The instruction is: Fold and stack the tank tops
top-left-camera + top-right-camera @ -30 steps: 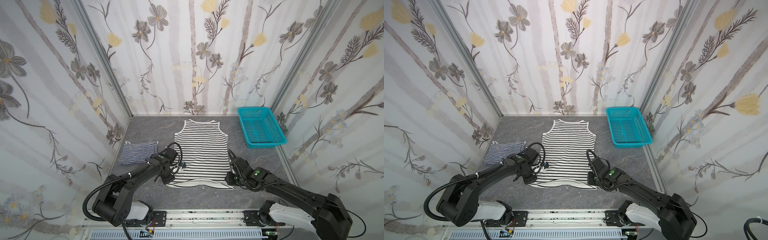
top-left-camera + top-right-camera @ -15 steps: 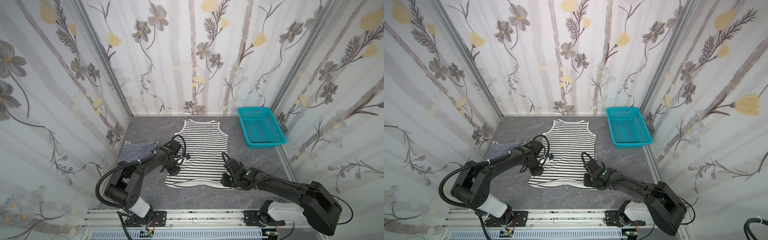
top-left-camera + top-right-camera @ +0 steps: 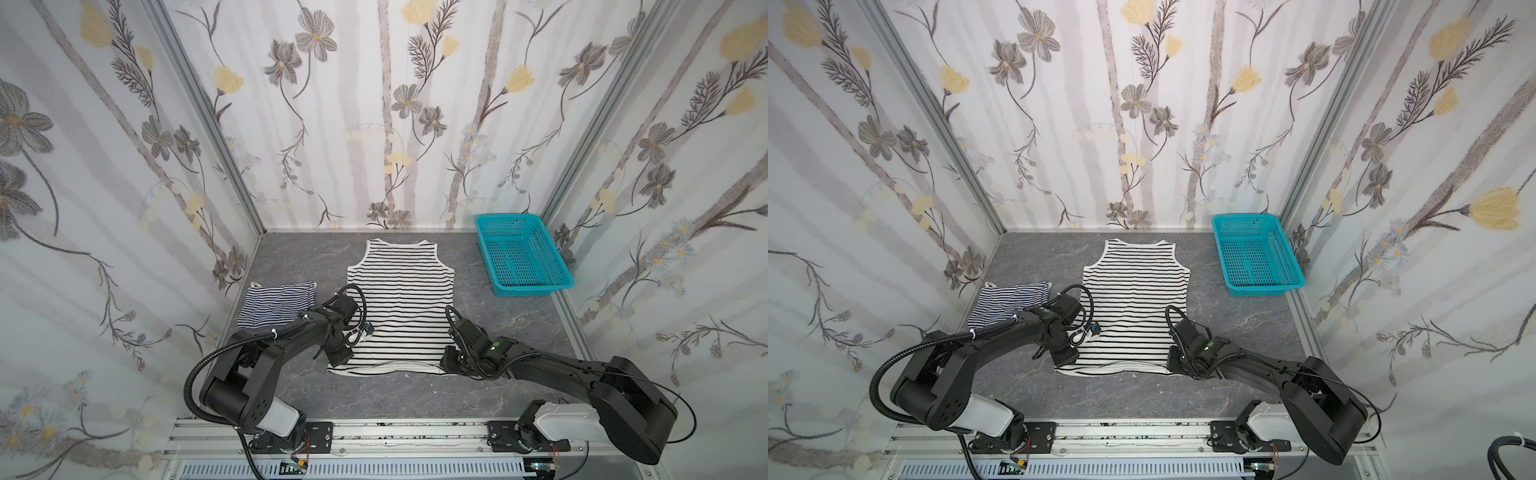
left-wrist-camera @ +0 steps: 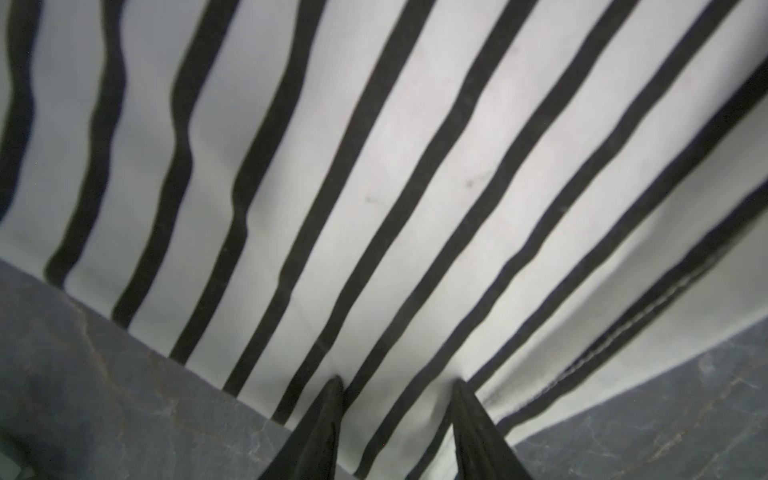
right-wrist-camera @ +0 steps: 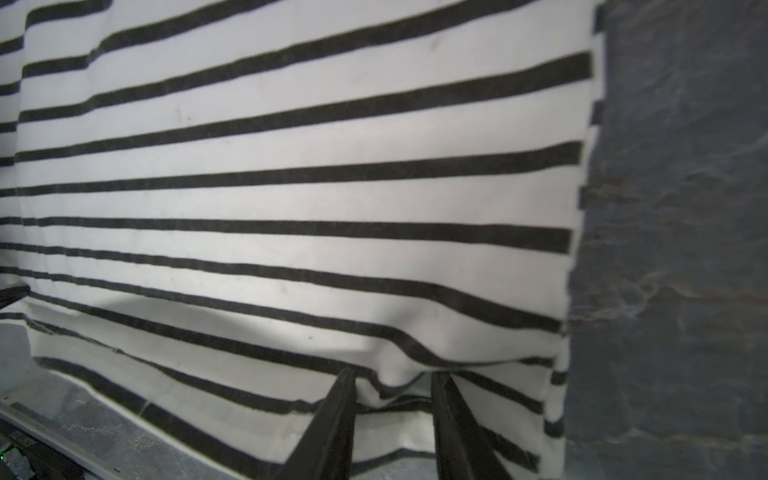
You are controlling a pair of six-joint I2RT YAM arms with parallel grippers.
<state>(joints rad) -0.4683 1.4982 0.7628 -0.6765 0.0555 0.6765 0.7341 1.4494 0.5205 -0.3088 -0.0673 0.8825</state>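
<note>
In both top views the wide-striped tank top (image 3: 401, 299) is seen spread flat on the grey table (image 3: 291, 257), just beside the teal basket (image 3: 536, 291), on its left. The thin-striped tank top (image 3: 276, 307) is laid folded further from the basket, beyond the wide-striped one. By the wrist views only wide stripes and table are shown.

The jaws are shown only in the wrist views. The left gripper (image 4: 399, 380) is set at the hem corner far from the basket. Its fingers are held apart, with the tips pressed on the cloth and nothing clenched. The right gripper (image 5: 392, 374) is set at the hem corner nearer the basket. It is also released, and a small ridge of cloth is raised between its fingers.

From above, the fingers of both cannot be made out. A corner of the thin-striped tank top is covered by the left arm (image 3: 270, 353).
</note>
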